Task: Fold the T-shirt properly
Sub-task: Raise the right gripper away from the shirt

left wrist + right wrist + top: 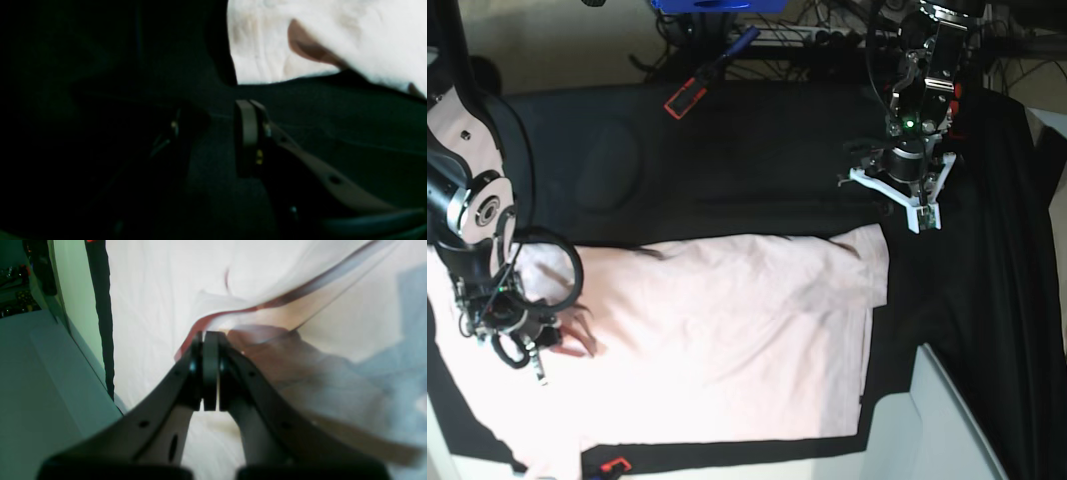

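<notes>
i have the right gripper (210, 336) closed beside the shirt (727, 330) edge. left gripper (213, 133) hovers part-open, empty. next, i judge, lift and fold across.

**A:** From my console the T-shirt (727, 330) reads pale pink, plain, no print on the side facing up. What do you get?

**B:** Same here. My right wrist feed washes it out nearly white, with a reddish-brown line along a folded edge. The table cloth (757, 160) under it is black.

**A:** I see the right gripper (210, 340) as black, fingers dark grey. The left gripper (924, 215) has dark fingers.

**B:** Agreed. I also see a red-framed tag (685, 99) on the cloth, and a blue object (702, 5) at the far edge.
</notes>
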